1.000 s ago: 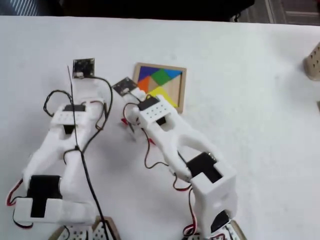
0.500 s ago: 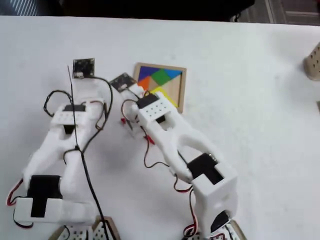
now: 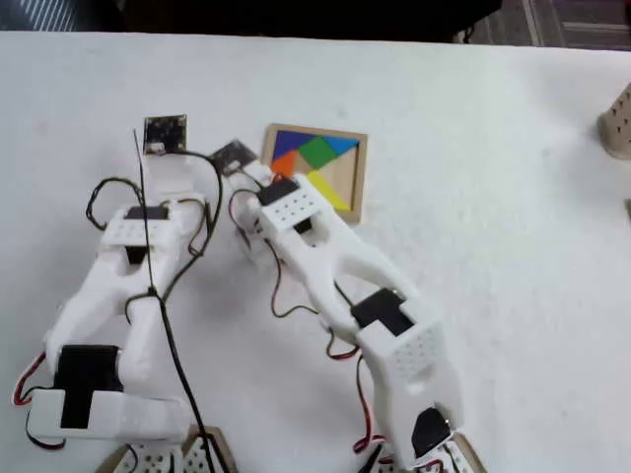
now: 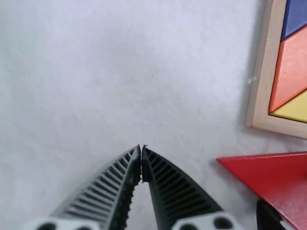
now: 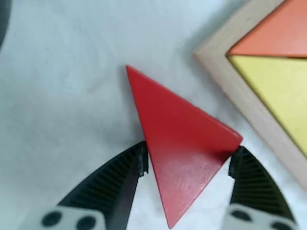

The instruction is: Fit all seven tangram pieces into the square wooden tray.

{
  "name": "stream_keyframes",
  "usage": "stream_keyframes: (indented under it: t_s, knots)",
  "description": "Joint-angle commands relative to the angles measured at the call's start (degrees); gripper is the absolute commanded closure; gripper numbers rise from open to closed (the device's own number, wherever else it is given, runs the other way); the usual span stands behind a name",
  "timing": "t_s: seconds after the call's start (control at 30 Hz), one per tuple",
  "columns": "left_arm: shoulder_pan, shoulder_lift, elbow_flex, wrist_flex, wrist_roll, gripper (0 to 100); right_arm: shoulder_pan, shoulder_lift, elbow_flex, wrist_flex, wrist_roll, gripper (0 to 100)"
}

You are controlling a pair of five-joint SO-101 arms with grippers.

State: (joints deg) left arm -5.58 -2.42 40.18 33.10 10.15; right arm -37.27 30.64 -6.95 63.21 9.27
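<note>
Standing at a white table (image 3: pixel 493 246), one notes two white arms side by side and a square wooden tray (image 3: pixel 362 177) beyond them. Item, tray: lies flat and holds a blue piece (image 3: pixel 289 143), a green piece (image 3: pixel 317 150), an orange piece (image 5: pixel 273 33) and a yellow piece (image 5: pixel 278 81), with some bare wood showing between them. Item, red triangle (image 5: pixel 177 129): is held raised off the table outside the tray, just beside one of its corners and apart from its rim. Item, right gripper (image 5: pixel 189 158): set low over the red triangle, jaws spread wide to either side of it, one dark ribbed finger against a long edge and the other against the opposite corner, so that it grips the piece. Item, left gripper (image 4: pixel 142 149): fingers brought together until their tips meet, nothing between them, above bare table near the tray's outer edge, the red triangle close at its side. From above, the right arm's wrist sits at the tray's nearest corner, with the left arm alongside.
</note>
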Motion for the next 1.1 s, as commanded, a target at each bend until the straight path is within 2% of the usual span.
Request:
stream_keyframes:
  t_s: [0.0, 0.43, 0.63, 0.83, 1.07]
  knots:
    - [-0.1, -0.2, -1.2, -1.6, -0.6, 98, -0.7, 0.3, -4.0, 1.0, 3.4, 73.5]
    - [-0.1, -0.2, -1.3, -1.6, -0.6, 98, -2.6, 0.8, -5.8, 0.9, 8.9, 73.4]
    - [-0.1, -0.2, -1.3, -1.6, -0.6, 98, -2.2, 3.5, -12.3, 3.6, 9.0, 73.2]
    - [-0.1, -0.2, -1.3, -1.6, -0.6, 98, -1.8, 7.9, -18.3, 6.2, 9.1, 66.3]
    - [-0.1, -0.2, -0.8, -3.1, -0.6, 98, -2.2, 12.6, -22.7, 8.7, 11.1, 68.1]
